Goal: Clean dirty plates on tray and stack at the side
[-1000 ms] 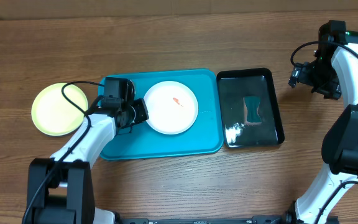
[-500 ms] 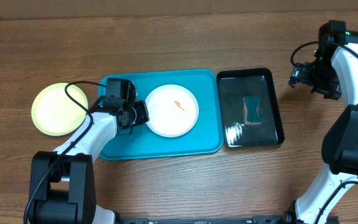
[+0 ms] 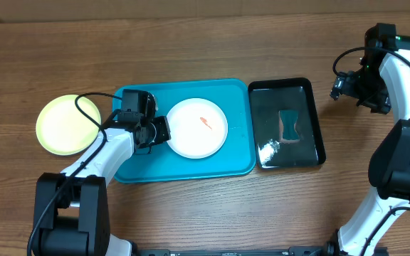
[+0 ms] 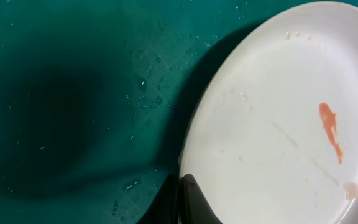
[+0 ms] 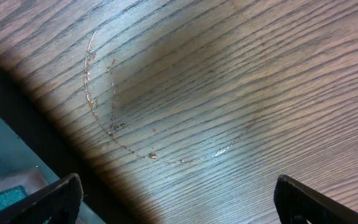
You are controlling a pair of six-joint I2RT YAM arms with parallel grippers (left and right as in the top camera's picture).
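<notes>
A white plate [image 3: 198, 126] with an orange-red smear [image 3: 205, 121] lies in the middle of the turquoise tray [image 3: 184, 167]. My left gripper [image 3: 164, 131] is at its left rim. In the left wrist view the gripper [image 4: 182, 183] is shut on the rim of the white plate [image 4: 272, 143], with the wet tray floor [image 4: 61, 93] beside it. A yellow-green plate [image 3: 66, 125] rests on the wood left of the tray. My right gripper [image 3: 358, 89] hovers over bare wood to the right of the black tray. It stands wide open [image 5: 182, 205] with nothing between its fingers.
A glossy black tray [image 3: 315, 142] holding water and a teal sponge [image 3: 289, 125] sits right of the turquoise tray. Its corner and the sponge [image 5: 2, 199] show at the lower left of the right wrist view. A dried ring of residue [image 5: 104, 118] marks the wood there.
The white plate and my left gripper have barely moved. The right arm has not moved.
</notes>
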